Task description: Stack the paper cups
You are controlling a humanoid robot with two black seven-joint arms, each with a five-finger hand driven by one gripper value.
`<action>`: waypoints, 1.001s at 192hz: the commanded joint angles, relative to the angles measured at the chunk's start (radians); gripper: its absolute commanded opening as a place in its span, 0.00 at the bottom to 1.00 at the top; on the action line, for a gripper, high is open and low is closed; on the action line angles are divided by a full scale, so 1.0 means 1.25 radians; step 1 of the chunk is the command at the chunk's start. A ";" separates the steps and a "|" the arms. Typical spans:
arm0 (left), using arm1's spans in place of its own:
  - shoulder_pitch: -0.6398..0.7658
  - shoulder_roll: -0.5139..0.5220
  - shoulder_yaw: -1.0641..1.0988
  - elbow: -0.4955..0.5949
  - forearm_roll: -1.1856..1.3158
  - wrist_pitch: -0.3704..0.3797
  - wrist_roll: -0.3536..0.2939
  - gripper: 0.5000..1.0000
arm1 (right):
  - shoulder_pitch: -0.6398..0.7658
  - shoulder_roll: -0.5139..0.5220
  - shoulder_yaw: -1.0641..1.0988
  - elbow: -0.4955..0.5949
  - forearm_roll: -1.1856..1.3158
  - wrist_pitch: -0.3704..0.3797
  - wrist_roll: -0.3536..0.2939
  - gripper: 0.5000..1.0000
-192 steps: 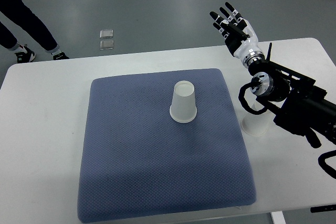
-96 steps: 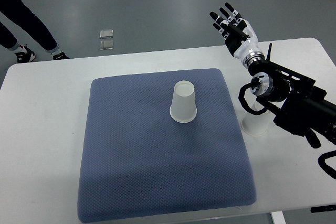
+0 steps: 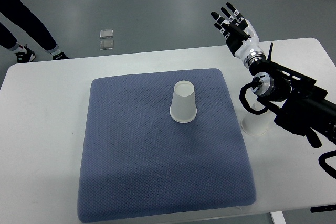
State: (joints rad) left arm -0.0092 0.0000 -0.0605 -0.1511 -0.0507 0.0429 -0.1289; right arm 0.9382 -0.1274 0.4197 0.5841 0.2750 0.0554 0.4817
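Top view: our right hand (image 3: 235, 24) hovers, fingers spread and empty, beyond the inverted paper cup (image 3: 184, 102) on the blue mat (image 3: 131, 161).

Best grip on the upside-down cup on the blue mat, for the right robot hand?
Take the paper cup around its side wall, about mid-height, coming from the right, where the open right robot hand is. It stands rim-down on the blue mat with its closed base up, so there is no rim to pinch from above.
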 commanded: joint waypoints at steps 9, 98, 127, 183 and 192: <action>0.000 0.000 0.001 0.001 0.000 0.000 0.000 1.00 | 0.002 -0.002 -0.001 -0.002 0.001 0.000 0.000 0.83; 0.000 0.000 0.001 0.001 0.000 0.000 0.000 1.00 | 0.016 -0.007 -0.002 -0.022 0.000 0.001 -0.005 0.83; 0.000 0.000 0.001 0.001 0.000 0.000 0.000 1.00 | 0.025 -0.009 -0.003 -0.024 0.000 -0.004 -0.004 0.83; 0.000 0.000 0.001 0.001 0.000 0.000 0.000 1.00 | 0.067 -0.044 -0.013 -0.021 -0.022 -0.034 -0.003 0.83; 0.000 0.000 0.001 0.001 0.000 0.000 0.000 1.00 | 0.077 -0.060 -0.017 -0.019 -0.052 -0.036 -0.004 0.83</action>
State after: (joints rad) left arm -0.0092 0.0000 -0.0599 -0.1503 -0.0507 0.0429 -0.1289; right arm 1.0085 -0.1758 0.4071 0.5559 0.2580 0.0130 0.4786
